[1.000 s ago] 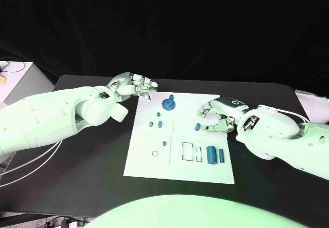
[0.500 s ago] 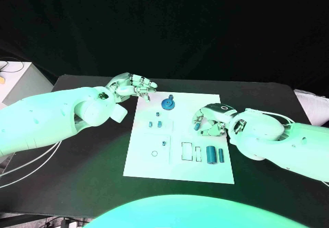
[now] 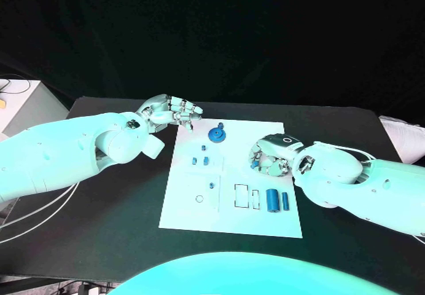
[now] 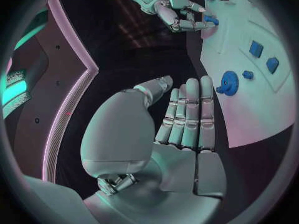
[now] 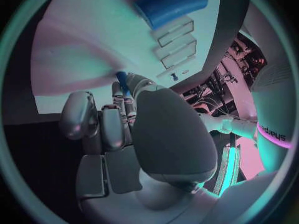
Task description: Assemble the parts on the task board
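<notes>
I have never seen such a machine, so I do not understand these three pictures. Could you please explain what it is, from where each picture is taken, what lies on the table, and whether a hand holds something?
This is a robot with two white arms, each ending in a silver hand with many fingers. The square picture comes from a camera on its head, looking down at the black table. The two round pictures come from cameras at the wrists, behind each hand.

In the middle lies the white task board. On it are small blue parts: a round blue wheel-shaped part at the far end, four small blue blocks, and two blue cylinders lying side by side near the front.

The left hand hovers beside the board's far corner, fingers straight, holding nothing. The right hand is over the board, its fingers closed around a small blue piece.
</notes>
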Tool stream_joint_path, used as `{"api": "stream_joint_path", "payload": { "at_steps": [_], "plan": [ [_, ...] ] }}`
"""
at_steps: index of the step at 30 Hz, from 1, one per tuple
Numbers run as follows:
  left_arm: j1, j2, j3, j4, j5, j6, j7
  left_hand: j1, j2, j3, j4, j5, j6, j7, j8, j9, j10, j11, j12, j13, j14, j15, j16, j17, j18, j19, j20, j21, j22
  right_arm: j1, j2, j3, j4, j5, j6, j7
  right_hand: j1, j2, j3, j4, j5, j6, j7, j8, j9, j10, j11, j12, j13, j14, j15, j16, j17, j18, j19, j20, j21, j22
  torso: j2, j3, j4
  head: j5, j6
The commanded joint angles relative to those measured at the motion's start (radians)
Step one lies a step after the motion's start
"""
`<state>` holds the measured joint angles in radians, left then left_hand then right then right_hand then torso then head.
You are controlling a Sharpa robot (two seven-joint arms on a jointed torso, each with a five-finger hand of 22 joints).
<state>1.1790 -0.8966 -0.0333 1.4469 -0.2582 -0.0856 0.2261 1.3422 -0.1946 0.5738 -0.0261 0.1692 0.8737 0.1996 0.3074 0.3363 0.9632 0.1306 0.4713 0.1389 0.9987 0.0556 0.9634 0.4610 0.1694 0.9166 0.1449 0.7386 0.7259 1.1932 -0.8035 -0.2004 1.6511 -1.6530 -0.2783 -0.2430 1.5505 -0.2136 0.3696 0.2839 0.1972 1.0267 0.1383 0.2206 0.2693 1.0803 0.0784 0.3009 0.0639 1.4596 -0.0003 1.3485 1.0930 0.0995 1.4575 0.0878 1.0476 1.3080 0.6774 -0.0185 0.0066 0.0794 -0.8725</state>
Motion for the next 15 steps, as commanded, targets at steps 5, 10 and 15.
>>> {"api": "stream_joint_path", "payload": {
  "at_steps": [5,10,15],
  "plan": [
    [0.000,0.000,0.001,0.003,0.006,0.016,0.001,0.004,0.002,-0.008,0.000,-0.001,-0.006,0.003,0.002,-0.002,-0.008,0.003,0.001,-0.001,-0.004,0.004,-0.007,-0.001,0.013,0.002,0.006,-0.005,-0.001,-0.006,0.005,-0.002,0.005,-0.039,-0.047,-0.025,0.001,0.012,0.103,-0.027,-0.047,0.046,-0.013,0.028,0.017,0.064,-0.014,-0.021,0.005,0.025,-0.015,0.024,0.047,-0.022,0.024,-0.004,0.070,0.087,0.000,0.0000,0.0010,-0.002,0.000],
    [0.000,-0.001,0.001,0.003,0.006,0.017,0.000,0.003,0.003,-0.008,0.001,-0.001,-0.007,0.003,0.002,-0.002,-0.009,0.003,0.001,-0.001,-0.004,0.004,-0.007,-0.001,0.013,0.002,0.006,-0.005,-0.001,-0.008,0.004,-0.002,0.008,-0.045,-0.070,-0.035,-0.006,0.028,0.147,-0.067,-0.058,0.070,-0.021,0.054,0.039,0.112,-0.027,-0.027,0.012,0.023,-0.027,0.022,0.046,-0.026,0.031,-0.013,0.096,0.101,0.000,0.0002,-0.0002,-0.002,0.000],
    [0.000,-0.001,0.001,0.003,0.006,0.018,-0.002,0.003,0.003,-0.008,0.001,-0.001,-0.007,0.003,0.002,-0.002,-0.009,0.003,0.001,-0.001,-0.004,0.004,-0.007,-0.001,0.013,0.002,0.006,-0.005,-0.001,-0.010,0.000,-0.002,0.012,-0.038,-0.100,-0.054,-0.047,0.026,0.223,-0.125,-0.074,0.064,-0.023,0.078,0.072,0.151,-0.033,-0.058,0.021,0.023,-0.033,0.020,0.051,-0.030,0.035,-0.021,0.119,0.116,0.000,0.0002,0.0004,-0.001,0.000]
  ]
}}
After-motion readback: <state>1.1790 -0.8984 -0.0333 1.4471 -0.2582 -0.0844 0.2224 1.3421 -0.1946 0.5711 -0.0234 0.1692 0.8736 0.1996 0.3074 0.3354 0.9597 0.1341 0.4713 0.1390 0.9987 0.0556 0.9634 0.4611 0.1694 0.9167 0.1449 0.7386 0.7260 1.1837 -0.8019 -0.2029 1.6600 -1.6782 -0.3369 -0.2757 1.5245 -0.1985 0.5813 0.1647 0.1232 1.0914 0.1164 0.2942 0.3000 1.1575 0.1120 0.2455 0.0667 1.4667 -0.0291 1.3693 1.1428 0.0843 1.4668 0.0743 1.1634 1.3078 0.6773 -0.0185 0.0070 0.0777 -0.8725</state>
